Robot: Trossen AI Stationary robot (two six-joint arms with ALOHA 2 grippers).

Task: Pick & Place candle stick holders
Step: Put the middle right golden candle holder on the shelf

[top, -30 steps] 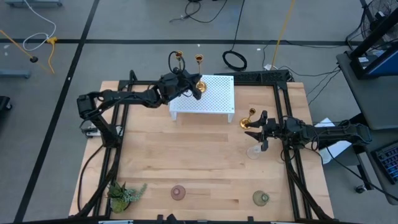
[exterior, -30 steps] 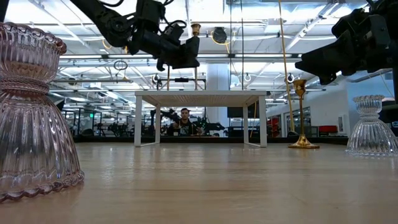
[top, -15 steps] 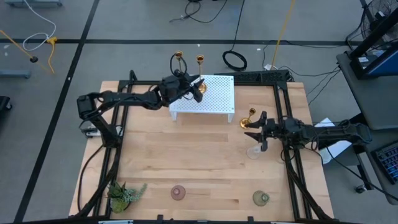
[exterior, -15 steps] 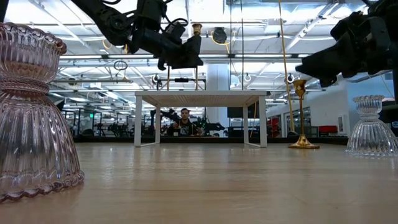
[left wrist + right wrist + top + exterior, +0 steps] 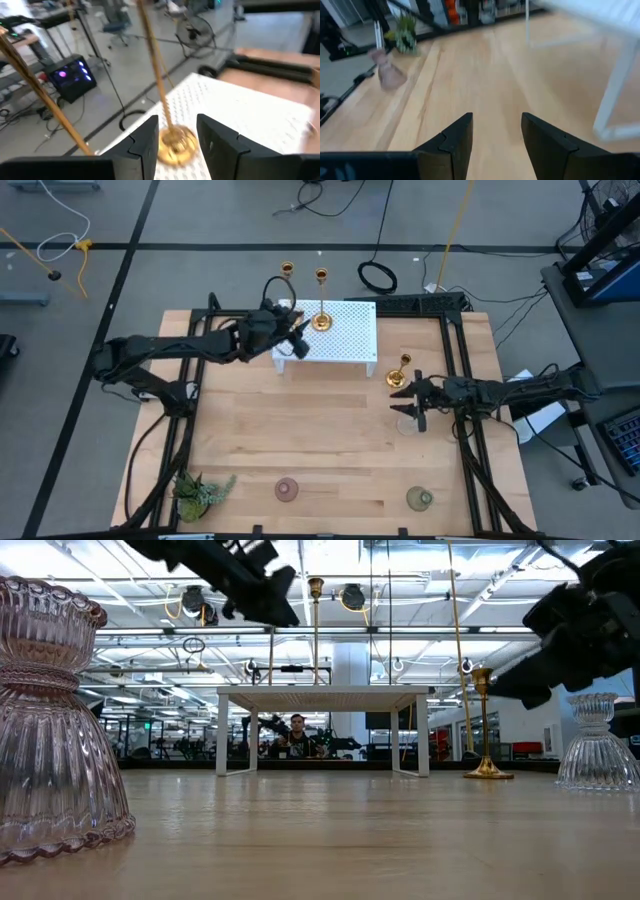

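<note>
A gold candlestick (image 5: 321, 320) stands by its round base (image 5: 175, 144) on the white perforated rack (image 5: 345, 340). A second gold one (image 5: 287, 272) rises at the rack's far left. My left gripper (image 5: 299, 341) is open, a little left of the first candlestick, whose base shows beyond its fingers (image 5: 145, 142), apart from them. A third gold candlestick (image 5: 402, 370) and a clear glass holder (image 5: 408, 422) stand on the table at the right. Between them my right gripper (image 5: 402, 395) hovers open with nothing in it (image 5: 496, 120). The pink holder (image 5: 287, 488) and the green holder (image 5: 420, 498) stand near the front edge.
A leafy plant sprig (image 5: 200, 490) lies at the near left corner. Black frame rails (image 5: 470, 380) run along the table's left and right sides. Bare wood (image 5: 300, 420) stretches across the table's middle. Beyond the far edge a person (image 5: 297, 730) sits in the room.
My left gripper has drawn back from the candlestick's base toward the table's left and risen a little, leaving the candlestick upright on the rack. My right gripper has sunk slightly beside the clear holder.
</note>
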